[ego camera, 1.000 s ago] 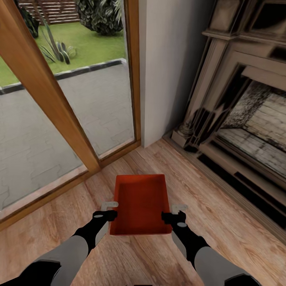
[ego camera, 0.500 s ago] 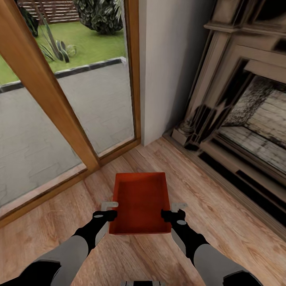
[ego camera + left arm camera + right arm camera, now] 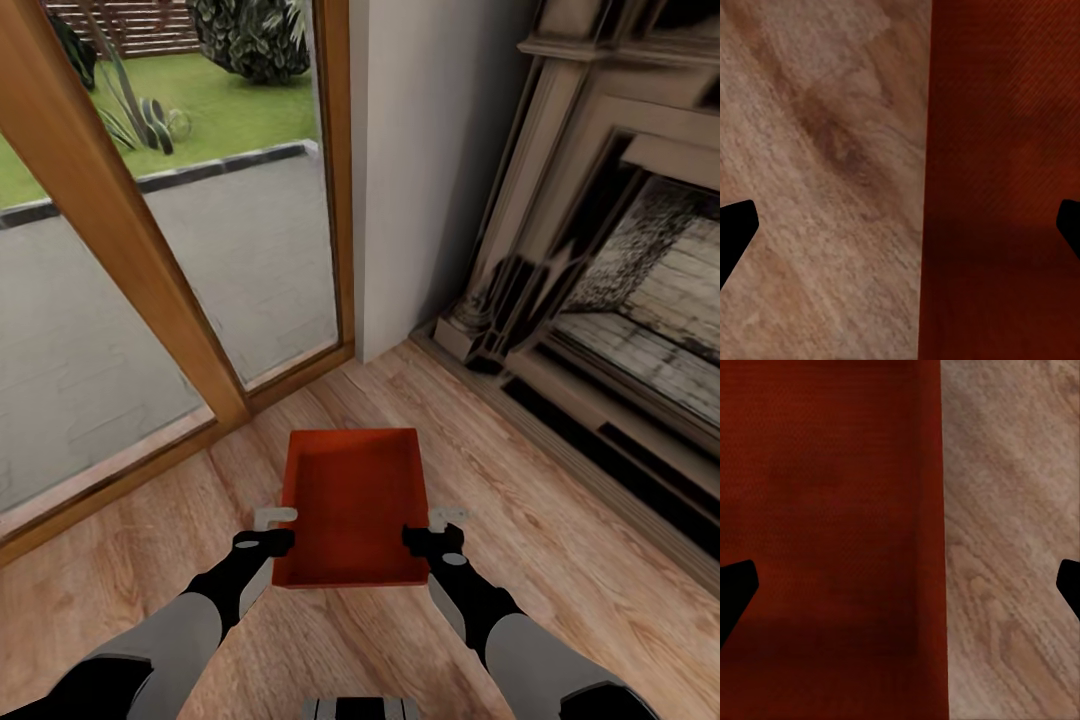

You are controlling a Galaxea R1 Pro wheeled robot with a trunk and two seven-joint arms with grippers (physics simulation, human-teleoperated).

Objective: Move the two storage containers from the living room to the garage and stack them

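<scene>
One red-orange storage container (image 3: pixel 352 500) sits low over the pale wood floor (image 3: pixel 560 560) of the living room, straight ahead of me. My left gripper (image 3: pixel 273 530) is at its left wall and my right gripper (image 3: pixel 442 528) at its right wall. In the left wrist view the left gripper (image 3: pixel 900 225) is open, its dark fingertips (image 3: pixel 735 232) far apart astride the container's wall (image 3: pixel 926 187). The right wrist view shows the right gripper (image 3: pixel 900 585) open the same way over the other wall (image 3: pixel 934 547). I cannot tell whether the container rests on the floor.
A large stone fireplace (image 3: pixel 620 260) fills the right side. A white wall corner (image 3: pixel 420 180) stands ahead. Tall glass doors in wooden frames (image 3: pixel 130 250) close off the left, with a paved patio and lawn outside. Bare plank floor lies around the container.
The whole picture has shifted slightly, so the camera moved. The container sits a little higher in the view, still between the grippers, which have hardly moved in it. My base now shows at the bottom edge.
</scene>
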